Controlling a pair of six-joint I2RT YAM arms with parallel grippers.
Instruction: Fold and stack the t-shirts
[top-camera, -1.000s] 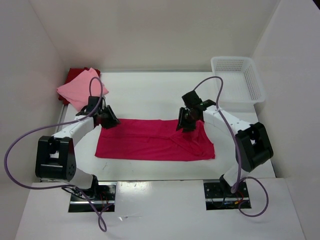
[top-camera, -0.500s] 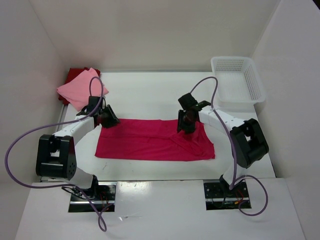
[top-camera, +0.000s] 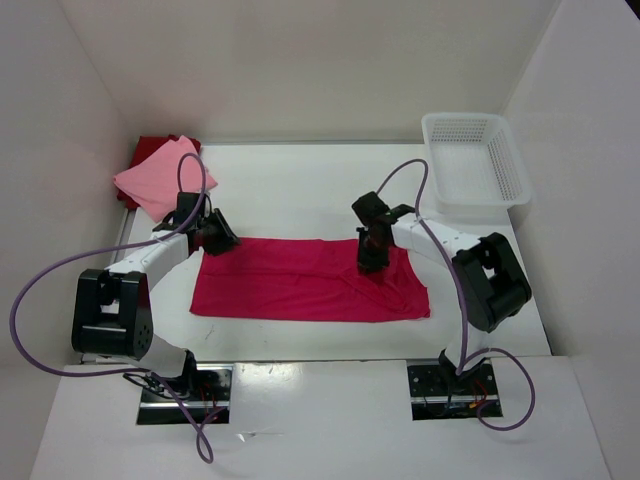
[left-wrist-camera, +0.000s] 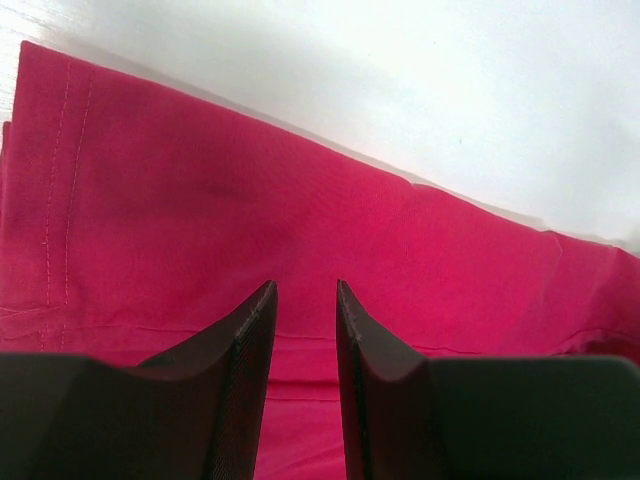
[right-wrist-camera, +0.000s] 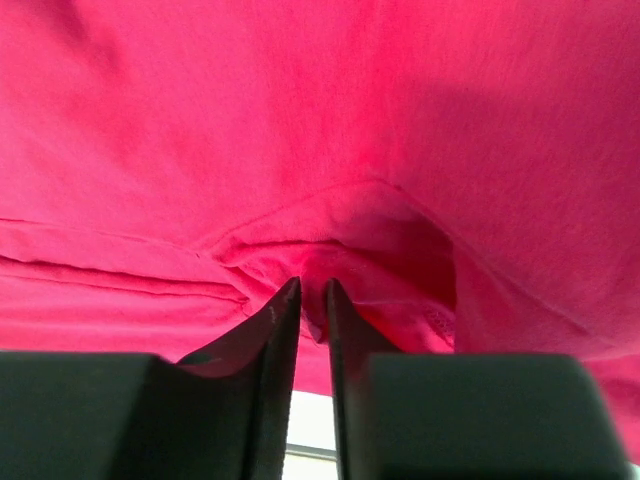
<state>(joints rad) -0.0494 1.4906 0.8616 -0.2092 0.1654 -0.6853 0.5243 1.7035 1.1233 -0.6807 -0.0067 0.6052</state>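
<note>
We judge the crimson t-shirt (top-camera: 300, 282) mid-fold, spread under both grippers; right gripper (right-wrist-camera: 312, 287) pinches a cloth ridge between its tips; left gripper (left-wrist-camera: 305, 288) narrowly parted, hold we cannot tell; next needs an even lift across.

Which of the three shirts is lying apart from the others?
The crimson-pink shirt, stretched out in the middle of the table; the light pink shirt and dark red shirt sit piled in the far left corner.
</note>
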